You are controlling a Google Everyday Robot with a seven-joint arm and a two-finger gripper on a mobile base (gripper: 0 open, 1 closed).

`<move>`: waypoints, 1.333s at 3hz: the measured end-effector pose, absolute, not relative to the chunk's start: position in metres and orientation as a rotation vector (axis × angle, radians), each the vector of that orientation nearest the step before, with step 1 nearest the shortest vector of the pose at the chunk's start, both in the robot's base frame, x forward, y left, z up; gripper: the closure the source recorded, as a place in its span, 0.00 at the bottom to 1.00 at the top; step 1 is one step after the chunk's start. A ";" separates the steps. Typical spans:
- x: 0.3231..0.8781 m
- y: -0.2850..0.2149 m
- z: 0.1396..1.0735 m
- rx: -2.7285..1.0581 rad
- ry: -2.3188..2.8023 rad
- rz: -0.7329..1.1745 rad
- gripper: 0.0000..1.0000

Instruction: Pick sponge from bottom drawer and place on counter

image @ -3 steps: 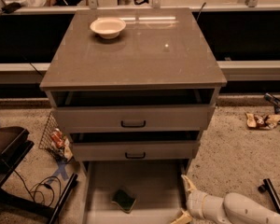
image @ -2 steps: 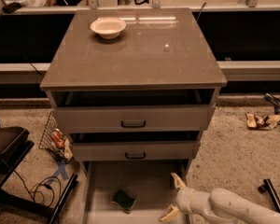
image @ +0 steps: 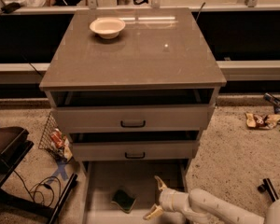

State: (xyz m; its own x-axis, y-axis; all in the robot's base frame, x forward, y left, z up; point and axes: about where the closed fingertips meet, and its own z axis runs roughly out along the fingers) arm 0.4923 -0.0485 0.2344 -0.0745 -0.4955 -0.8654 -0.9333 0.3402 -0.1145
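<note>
Sponge (image: 124,199) judged light, soft and compressible, not fragile; best pinched across its short sides, through the yellow layer. Dark green face up, with a yellow edge showing along the near side. It lies skewed on the floor of the open bottom drawer (image: 130,171), toward the pulled-out end. My gripper (image: 155,198) sits just right of it, not touching, fingers spread wide and holding nothing. Counter (image: 140,55) above carries one bowl (image: 107,27), back left.

The white arm (image: 224,211) reaches in from the lower right corner, lying low and nearly level. Its gripper (image: 155,198) sits at the bottom of the view, pointing left, its two pale fingers (image: 159,184) spread wide, seemingly holding nothing.
</note>
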 end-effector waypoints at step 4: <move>0.502 0.035 0.191 -1.339 1.640 0.732 0.00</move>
